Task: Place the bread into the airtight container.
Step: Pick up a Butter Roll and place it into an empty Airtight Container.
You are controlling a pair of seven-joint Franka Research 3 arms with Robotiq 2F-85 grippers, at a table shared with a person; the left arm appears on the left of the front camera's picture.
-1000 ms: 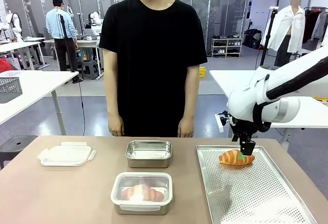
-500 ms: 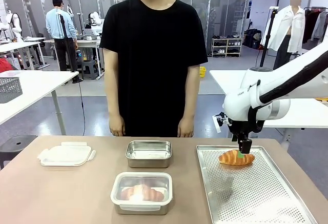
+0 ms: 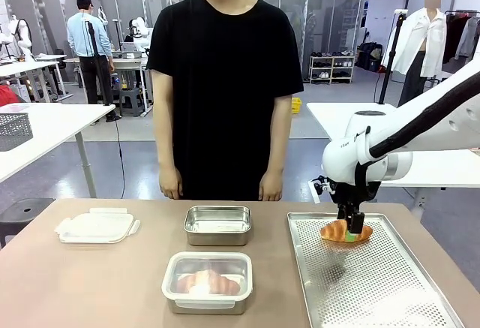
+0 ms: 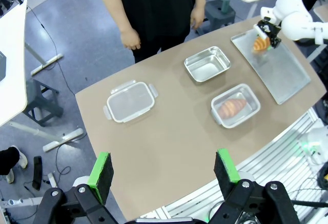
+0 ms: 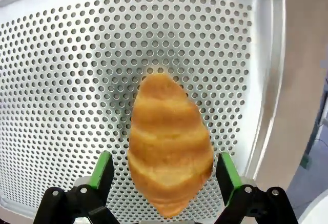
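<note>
**While the pincer straddles the croissant, the bread lies on the tray**

Where the right arm reaches down at the right of the table, the right gripper [image 3: 350,232] stands over the croissant [image 3: 346,231] with its jaws apart, one green pad on each side of the bread. Seen from the right wrist, a thin gap shows between each pad and the crust, so nothing is clamped. The croissant lies at the far end of the perforated tray [image 3: 375,287], near the middle of its far edge, resting flat on the metal.

Left of the tray, at the middle of the table [image 3: 90,283], sits the empty steel container [image 3: 217,225]. Just nearer than it stands a second container [image 3: 208,283] with another croissant inside; a clear cover lies on it. At the far left lies the lid [image 3: 96,227], flat and well apart from both containers.

High above the near edge, the left gripper [image 4: 163,168] hangs with its jaws wide apart, holding nothing. At the far side stands a person [image 3: 223,80], arms down
</note>
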